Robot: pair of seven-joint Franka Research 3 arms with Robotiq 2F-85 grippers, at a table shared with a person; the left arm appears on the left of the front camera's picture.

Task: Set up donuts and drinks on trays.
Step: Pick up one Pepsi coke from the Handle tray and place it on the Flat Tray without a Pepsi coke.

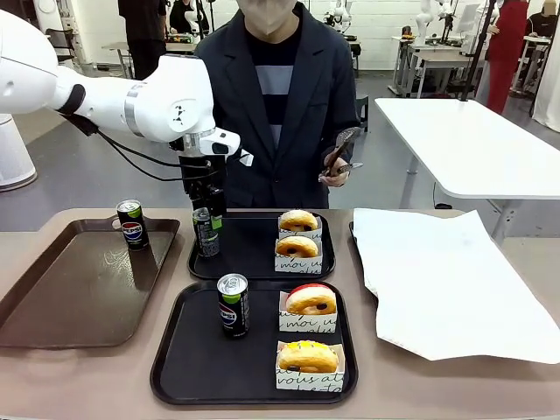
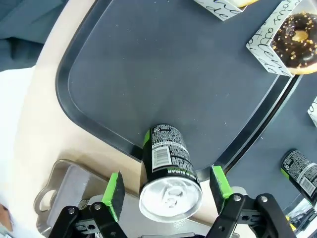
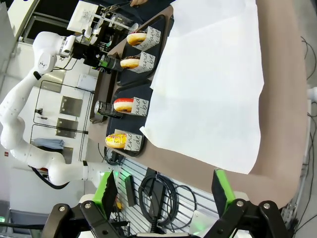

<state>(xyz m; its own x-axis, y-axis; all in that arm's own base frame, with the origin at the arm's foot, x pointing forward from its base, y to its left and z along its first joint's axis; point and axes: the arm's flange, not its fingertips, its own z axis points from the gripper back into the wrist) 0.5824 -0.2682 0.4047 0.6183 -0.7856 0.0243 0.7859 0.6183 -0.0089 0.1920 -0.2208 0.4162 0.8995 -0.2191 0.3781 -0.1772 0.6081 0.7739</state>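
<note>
Two black trays lie mid-table. The far tray point(image 1: 254, 254) carries two donuts point(image 1: 297, 246) on printed papers. A Pepsi can point(image 1: 206, 233) stands by its left rim. My left gripper point(image 1: 208, 199) hangs right over this can point(image 2: 168, 166), open, with a gap between each green pad point(image 2: 115, 194) and the can. The near tray point(image 1: 197, 350) holds a second can point(image 1: 233, 304), a red donut point(image 1: 311, 299) and a yellow donut point(image 1: 307, 356). A third can point(image 1: 132, 223) stands on the brown tray point(image 1: 79, 289). My right gripper point(image 3: 164, 193) is open off the table's end, holding nothing.
A large white paper sheet point(image 1: 446, 280) covers the table's right side. The person stands behind the far tray holding metal tongs point(image 1: 339, 156) at chest height. A chocolate-sprinkle donut point(image 2: 296, 39) sits on its paper beyond the can.
</note>
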